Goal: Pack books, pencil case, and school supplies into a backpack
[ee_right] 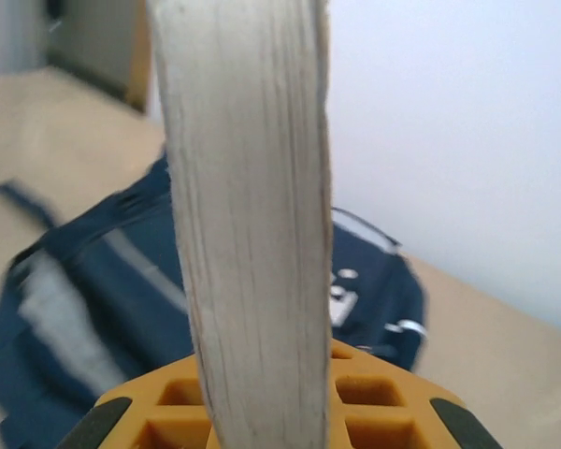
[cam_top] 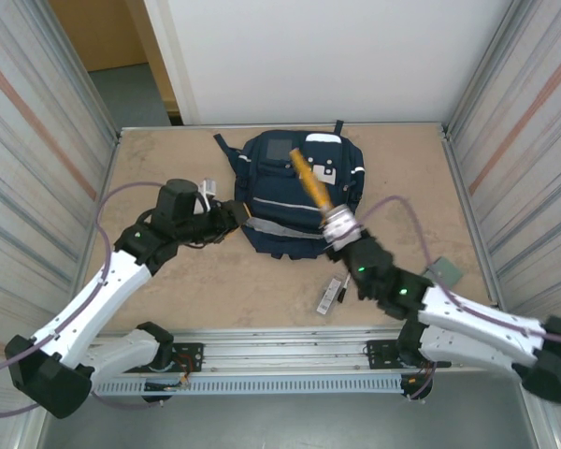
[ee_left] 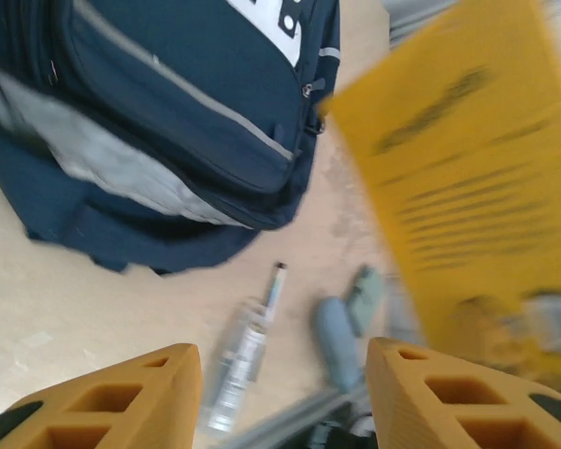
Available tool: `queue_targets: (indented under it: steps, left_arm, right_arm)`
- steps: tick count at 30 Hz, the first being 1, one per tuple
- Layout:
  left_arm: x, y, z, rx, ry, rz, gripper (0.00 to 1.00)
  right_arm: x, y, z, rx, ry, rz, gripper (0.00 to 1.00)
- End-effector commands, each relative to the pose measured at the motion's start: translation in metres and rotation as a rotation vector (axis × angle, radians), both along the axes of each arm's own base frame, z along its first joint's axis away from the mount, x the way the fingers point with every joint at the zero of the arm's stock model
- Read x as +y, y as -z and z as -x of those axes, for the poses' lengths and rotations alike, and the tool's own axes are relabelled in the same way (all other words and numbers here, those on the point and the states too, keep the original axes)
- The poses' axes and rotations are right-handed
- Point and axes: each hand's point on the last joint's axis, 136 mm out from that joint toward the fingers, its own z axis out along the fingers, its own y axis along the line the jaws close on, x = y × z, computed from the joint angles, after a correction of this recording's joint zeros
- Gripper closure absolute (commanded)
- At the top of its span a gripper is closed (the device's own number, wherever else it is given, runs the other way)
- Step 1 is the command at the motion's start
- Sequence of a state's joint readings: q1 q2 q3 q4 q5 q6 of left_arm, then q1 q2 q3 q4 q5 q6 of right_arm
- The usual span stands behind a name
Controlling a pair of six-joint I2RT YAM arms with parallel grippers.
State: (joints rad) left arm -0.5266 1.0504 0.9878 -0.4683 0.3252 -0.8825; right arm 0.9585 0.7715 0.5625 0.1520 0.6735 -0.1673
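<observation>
Tan and bare for the most part, the table (cam_top: 407, 159) carries a navy backpack (cam_top: 271, 192) lying flat towards its far side, front panel up. Over the backpack's right half a thin yellow-orange book (cam_top: 309, 178) is held up off the fabric, tilted and seen nearly edge-on from above. The right hand (cam_top: 330, 218) is clamped on the book's lower end, and the right wrist view shows the pale page edge (ee_right: 248, 187) rising straight out between the orange fingers (ee_right: 374, 398). The left hand (cam_top: 235, 217) sits at the backpack's left edge, just above the table. Its fingers (ee_left: 159, 388) stand apart with nothing between them. On the bare table in front of the backpack, near the right arm, lies a small white-and-black bar (cam_top: 328, 297). The left wrist view shows a slim dark-tipped pen (ee_left: 275, 285) just beside its end. A blurred grey-blue oblong shape (ee_left: 335, 341) lies close by, possibly the pencil case; I cannot tell.
</observation>
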Motion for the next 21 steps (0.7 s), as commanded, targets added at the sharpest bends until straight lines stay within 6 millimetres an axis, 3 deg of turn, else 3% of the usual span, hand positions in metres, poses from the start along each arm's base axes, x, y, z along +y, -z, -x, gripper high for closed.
queue_targets:
  steps: [1,4,6,8,11,14,16,17,21]
  left_arm:
    - [-0.006,-0.006,-0.015,-0.312,0.204,-0.301,0.51]
    - [-0.025,0.002,-0.029,-0.527,0.395,-0.553,0.49]
    - [-0.038,0.013,-0.038,-0.621,0.54,-0.701,0.48]
    - [-0.05,0.024,-0.056,-0.667,0.634,-0.812,0.49]
    - [-0.053,0.042,-0.095,-0.648,0.649,-0.987,0.53]
    - [-0.054,0.058,-0.118,-0.607,0.694,-1.118,0.52]
    - [-0.06,0.07,-0.122,-0.607,0.766,-1.129,0.47]
    - [-0.065,0.08,-0.116,-0.591,0.844,-1.101,0.41]
    - [-0.08,0.112,-0.095,-0.578,1.099,-1.026,0.35]
  right_arm:
    - [-0.043,-0.013,-0.004,0.04,0.089,-0.189,1.0]
    - [-0.086,-0.021,-0.008,0.066,0.217,-0.335,1.0]
    - [-0.1,-0.021,-0.008,0.112,0.246,-0.408,1.0]
    - [-0.105,-0.021,-0.007,0.16,0.246,-0.446,1.0]
    - [-0.105,-0.019,-0.004,0.183,0.227,-0.453,1.0]
    - [-0.104,-0.02,0.001,0.188,0.21,-0.448,1.0]
    - [-0.102,-0.022,0.004,0.189,0.188,-0.444,1.0]
    - [-0.101,-0.021,0.005,0.19,0.176,-0.434,1.0]
    - [-0.099,-0.021,0.007,0.197,0.162,-0.413,1.0]
